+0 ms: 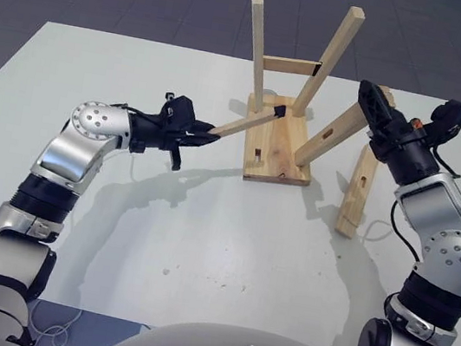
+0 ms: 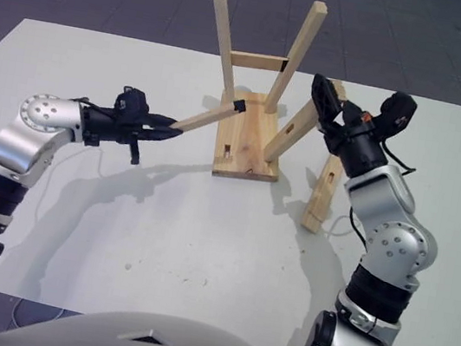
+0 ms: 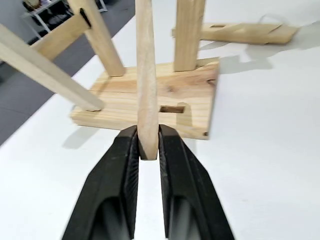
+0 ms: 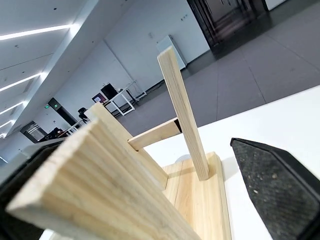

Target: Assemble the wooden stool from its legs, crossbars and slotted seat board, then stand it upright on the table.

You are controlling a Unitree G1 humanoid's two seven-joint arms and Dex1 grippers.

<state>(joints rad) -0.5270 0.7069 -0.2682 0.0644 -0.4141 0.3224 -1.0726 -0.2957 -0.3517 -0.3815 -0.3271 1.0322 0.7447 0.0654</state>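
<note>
The broad white worktop (image 1: pixel 201 247) lies bare across its near half, between the two arms. The flat pale wooden slotted seat board (image 1: pixel 282 150) rests toward the far edge, well in from both side edges. Two square pale wooden legs stand in it, one left (image 1: pixel 258 50) and one right (image 1: pixel 329 57), joined about midway up by a short wooden crossbar (image 1: pixel 290 65). A loose slotted wooden leg (image 1: pixel 356 193) lies flat just right of the board. The left hand (image 1: pixel 208 136) is clenched on the near end of a slim slanting wooden crossbar (image 1: pixel 247 123) whose far end hangs above the board. The right hand (image 1: pixel 373 103) sits spread around the top of a slanting leg (image 1: pixel 331 136) (one pad (image 4: pixel 275 190) stands clear of the wood).
</note>
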